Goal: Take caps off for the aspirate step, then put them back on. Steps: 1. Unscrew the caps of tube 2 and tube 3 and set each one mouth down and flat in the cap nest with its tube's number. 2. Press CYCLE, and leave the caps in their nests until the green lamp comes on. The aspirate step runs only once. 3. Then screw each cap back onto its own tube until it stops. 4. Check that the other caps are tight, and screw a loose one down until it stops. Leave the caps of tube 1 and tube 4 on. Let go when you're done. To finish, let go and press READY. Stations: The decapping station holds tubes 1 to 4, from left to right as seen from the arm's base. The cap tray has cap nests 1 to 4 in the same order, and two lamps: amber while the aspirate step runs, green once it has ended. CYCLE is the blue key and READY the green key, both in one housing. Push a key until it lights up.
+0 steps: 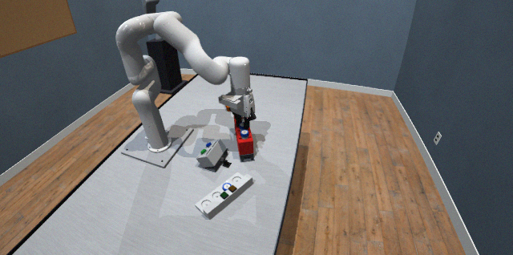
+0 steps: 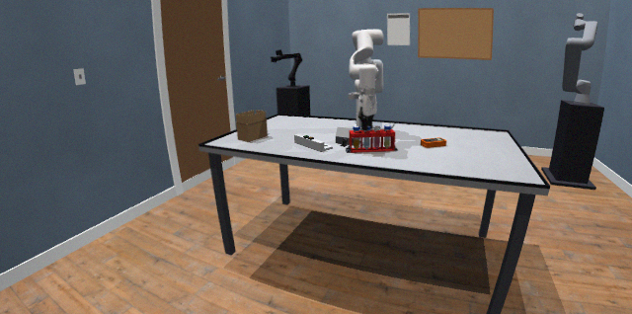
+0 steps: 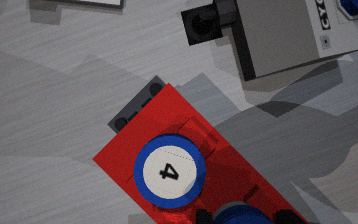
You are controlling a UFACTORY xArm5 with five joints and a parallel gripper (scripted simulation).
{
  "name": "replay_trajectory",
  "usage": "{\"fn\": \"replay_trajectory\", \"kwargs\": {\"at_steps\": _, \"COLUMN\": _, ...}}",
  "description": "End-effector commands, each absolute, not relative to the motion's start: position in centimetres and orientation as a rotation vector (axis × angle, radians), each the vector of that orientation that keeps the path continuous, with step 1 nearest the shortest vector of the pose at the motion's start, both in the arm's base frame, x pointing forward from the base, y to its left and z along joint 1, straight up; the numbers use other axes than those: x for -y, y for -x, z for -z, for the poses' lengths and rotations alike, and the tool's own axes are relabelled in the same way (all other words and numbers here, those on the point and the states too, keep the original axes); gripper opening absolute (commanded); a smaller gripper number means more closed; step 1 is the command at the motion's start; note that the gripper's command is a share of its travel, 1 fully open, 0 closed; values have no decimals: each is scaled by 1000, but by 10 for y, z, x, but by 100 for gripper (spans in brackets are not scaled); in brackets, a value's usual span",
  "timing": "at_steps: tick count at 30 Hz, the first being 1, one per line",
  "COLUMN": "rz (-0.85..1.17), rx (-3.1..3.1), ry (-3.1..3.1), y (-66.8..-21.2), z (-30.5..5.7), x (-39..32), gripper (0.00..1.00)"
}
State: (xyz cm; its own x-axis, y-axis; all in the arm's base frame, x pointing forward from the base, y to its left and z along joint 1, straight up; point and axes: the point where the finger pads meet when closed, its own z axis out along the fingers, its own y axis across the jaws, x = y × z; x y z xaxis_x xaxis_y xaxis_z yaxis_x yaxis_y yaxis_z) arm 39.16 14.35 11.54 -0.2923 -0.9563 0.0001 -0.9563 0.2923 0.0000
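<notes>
The arm stands bent over the red decapping station, wrist pointing straight down, so that the gripper meets a cap squarely from above, the pose a twisting move needs. In the wrist view the cap of tube 4 sits on its tube at the end of the station, its number plain to read. The cap under the tool is its neighbour, so I take it for the cap of tube 3. Only its blue rim shows at the bottom edge, with a dark finger on either side of it.

The fingers are drawn in against that cap and appear to be gripping it, though so little of them shows that how firm the hold is remains unclear. The cap sits on its tube in the station.

On the worktop the cap tray lies well apart from the station. One blue-rimmed cap rests in a nest beside the two lamps, neither of which looks lit. The nest's number is too small to read. The key housing stands between the arm's base and the station, with the blue CYCLE key on top.

With one cap parked and the lamps dark, this is probably the unscrewing of the second cap, ahead of CYCLE.
</notes>
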Motion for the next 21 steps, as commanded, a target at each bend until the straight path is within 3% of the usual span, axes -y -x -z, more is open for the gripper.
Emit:
{"fn": "replay_trajectory", "kwargs": {"at_steps": 1, "rz": -2, "rx": 2528, "ry": -1871, "y": -393, "z": -117, "x": -144, "gripper": 0}}
{"fn": "replay_trajectory", "kwargs": {"at_steps": 13, "rz": -2, "rx": 2381, "ry": -2055, "y": -393, "z": -117, "x": -144, "gripper": 0}}
{"fn": "replay_trajectory", "kwargs": {"at_steps": 21, "rz": -3, "rx": 1925, "ry": -2487, "y": -393, "z": -117, "x": -144, "gripper": 0}}
